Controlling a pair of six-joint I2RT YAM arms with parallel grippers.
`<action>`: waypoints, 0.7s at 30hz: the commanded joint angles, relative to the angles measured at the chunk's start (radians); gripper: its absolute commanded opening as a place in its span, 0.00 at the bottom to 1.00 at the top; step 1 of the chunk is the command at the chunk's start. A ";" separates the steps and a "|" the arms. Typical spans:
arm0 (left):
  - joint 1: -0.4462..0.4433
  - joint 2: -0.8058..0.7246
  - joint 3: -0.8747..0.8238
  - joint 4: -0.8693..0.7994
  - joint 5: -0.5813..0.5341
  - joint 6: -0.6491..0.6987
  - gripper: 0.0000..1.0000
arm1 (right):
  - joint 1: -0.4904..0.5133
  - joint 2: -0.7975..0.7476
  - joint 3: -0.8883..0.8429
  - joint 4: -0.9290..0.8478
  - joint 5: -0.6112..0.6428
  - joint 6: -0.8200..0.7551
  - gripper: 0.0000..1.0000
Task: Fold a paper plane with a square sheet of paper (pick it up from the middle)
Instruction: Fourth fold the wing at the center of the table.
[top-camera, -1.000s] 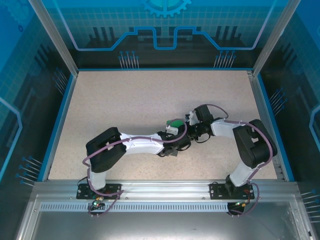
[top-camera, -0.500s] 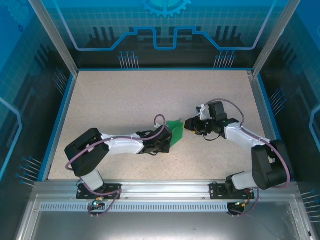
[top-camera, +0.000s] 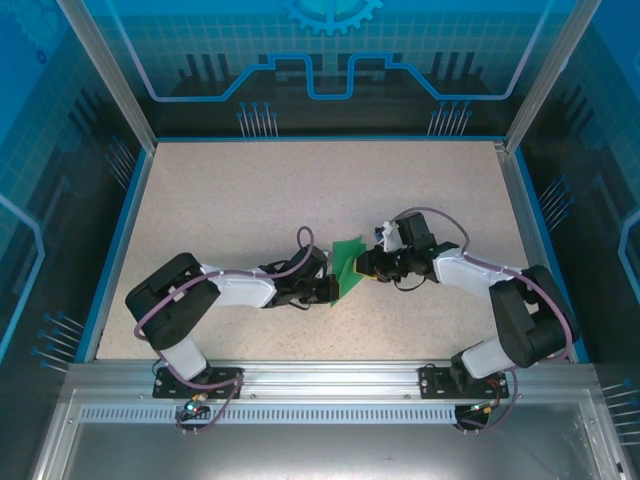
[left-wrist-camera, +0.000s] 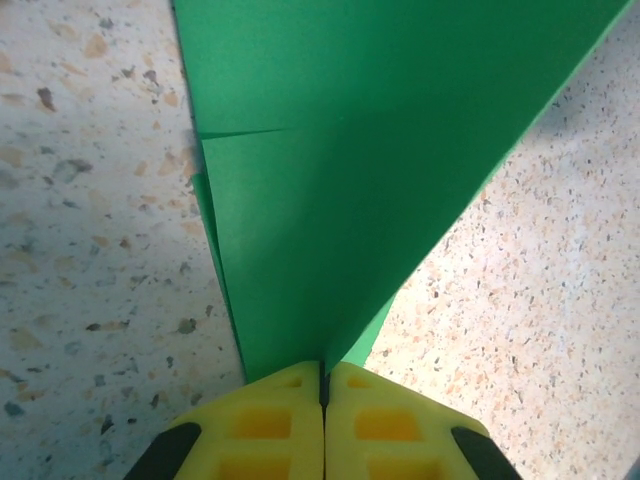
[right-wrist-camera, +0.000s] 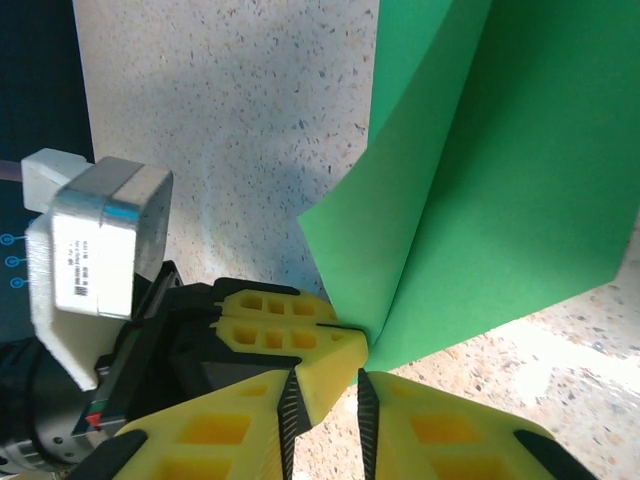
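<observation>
Green square sheet of paper (top-camera: 348, 262), pinched by left gripper (left-wrist-camera: 322, 372), widens toward the far side; right gripper (right-wrist-camera: 330, 395) ajar.

The speckled beige table (top-camera: 250, 200) is bordered by a blue rim (top-camera: 117, 260).

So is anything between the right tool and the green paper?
Partly. The left tool, shut on the green paper, has its yellow fingertips right at the mouth of the right tool, beside the paper's nearest edge.
</observation>
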 joint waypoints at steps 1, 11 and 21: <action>0.021 -0.003 -0.018 0.054 0.063 -0.010 0.07 | 0.030 0.043 0.038 0.051 -0.003 0.024 0.24; 0.049 0.017 -0.071 0.151 0.119 -0.049 0.07 | 0.056 0.179 0.093 0.129 -0.014 0.068 0.18; 0.090 0.051 -0.086 0.214 0.205 -0.056 0.07 | 0.052 0.231 0.125 0.108 0.029 0.068 0.17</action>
